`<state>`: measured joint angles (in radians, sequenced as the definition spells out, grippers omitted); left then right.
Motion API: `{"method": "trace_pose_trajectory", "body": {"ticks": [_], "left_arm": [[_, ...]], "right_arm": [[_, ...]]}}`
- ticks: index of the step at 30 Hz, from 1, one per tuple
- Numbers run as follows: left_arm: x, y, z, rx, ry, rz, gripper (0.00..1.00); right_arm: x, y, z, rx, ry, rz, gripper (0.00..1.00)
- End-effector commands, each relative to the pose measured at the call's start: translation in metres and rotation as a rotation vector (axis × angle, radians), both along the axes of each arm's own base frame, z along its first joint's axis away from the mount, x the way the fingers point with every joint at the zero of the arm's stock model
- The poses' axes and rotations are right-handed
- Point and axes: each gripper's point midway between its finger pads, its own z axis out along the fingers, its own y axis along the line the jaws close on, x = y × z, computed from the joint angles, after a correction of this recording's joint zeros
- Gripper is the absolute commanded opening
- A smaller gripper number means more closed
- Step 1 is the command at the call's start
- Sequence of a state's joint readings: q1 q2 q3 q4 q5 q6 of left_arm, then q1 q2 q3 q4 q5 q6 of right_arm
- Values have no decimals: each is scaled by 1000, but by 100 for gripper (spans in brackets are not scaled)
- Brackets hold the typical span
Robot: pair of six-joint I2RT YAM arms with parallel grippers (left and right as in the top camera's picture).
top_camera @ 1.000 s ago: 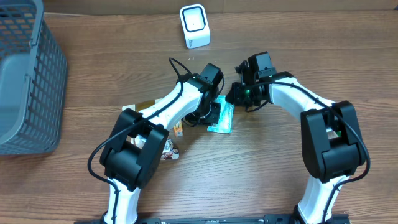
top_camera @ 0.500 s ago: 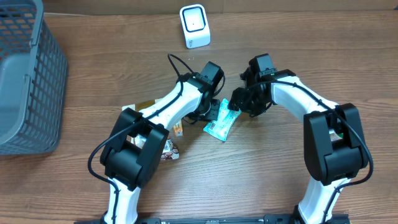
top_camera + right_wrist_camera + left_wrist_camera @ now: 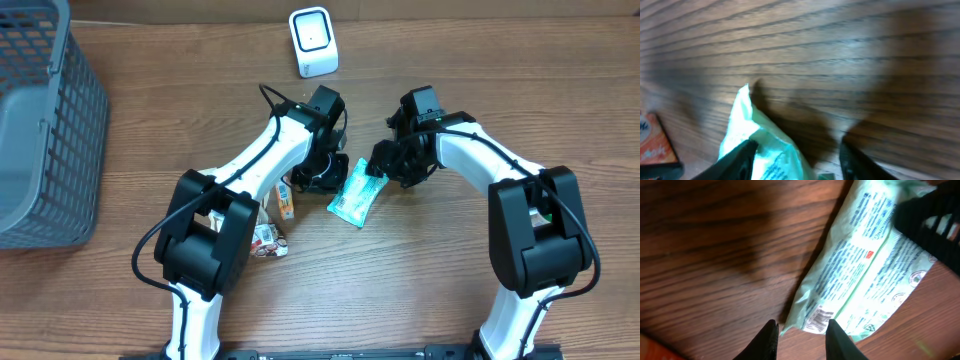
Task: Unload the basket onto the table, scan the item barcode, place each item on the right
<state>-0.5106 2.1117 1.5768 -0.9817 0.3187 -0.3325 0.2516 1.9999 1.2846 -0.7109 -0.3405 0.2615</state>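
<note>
Where packet point(image 3: 354, 197) lies, right fingers point(image 3: 735, 160) astride

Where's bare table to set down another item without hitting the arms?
Free: between the basket and the left arm; the far edge right of the scanner; the near edge in front of the wipes pack. Crowded: centre, where the left gripper and right gripper meet at the pack, plus the small packets beside the left arm.

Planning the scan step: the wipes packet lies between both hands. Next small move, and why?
Probably close the right hand on the packet at its upper end: its open fingers stand over it, the left hand is open alongside, and the scanner stands farther away.
</note>
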Motion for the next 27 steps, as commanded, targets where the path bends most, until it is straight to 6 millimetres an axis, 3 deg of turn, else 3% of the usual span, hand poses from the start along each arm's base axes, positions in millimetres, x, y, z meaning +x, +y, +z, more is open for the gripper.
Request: {"method": "trace_pose_trajectory", "body": {"ticks": [1, 6, 9, 14, 18, 21, 27], "left_arm": [[-15, -5, -13, -23, 39, -40, 24], [-21, -2, -27, -18, 43, -34, 23], [-22, -1, -37, -22, 35, -30, 22], [-21, 3, -44, -1, 15, -22, 22], [-17, 10, -47, 36, -2, -7, 22], [-16, 10, -47, 40, -4, -8, 20], [-15, 14, -45, 44, 3, 3, 19]], "right_arm": [[-10, -13, -19, -79, 41, -10, 59], [-16, -13, -19, -73, 66, -8, 60], [-19, -2, -15, -5, 84, 4, 58], [-23, 8, -11, 59, 104, 14, 36], [-23, 17, -6, 112, 105, 24, 32], [-23, 19, -5, 127, 104, 26, 16], [-18, 12, -2, 134, 95, 12, 13]]}}
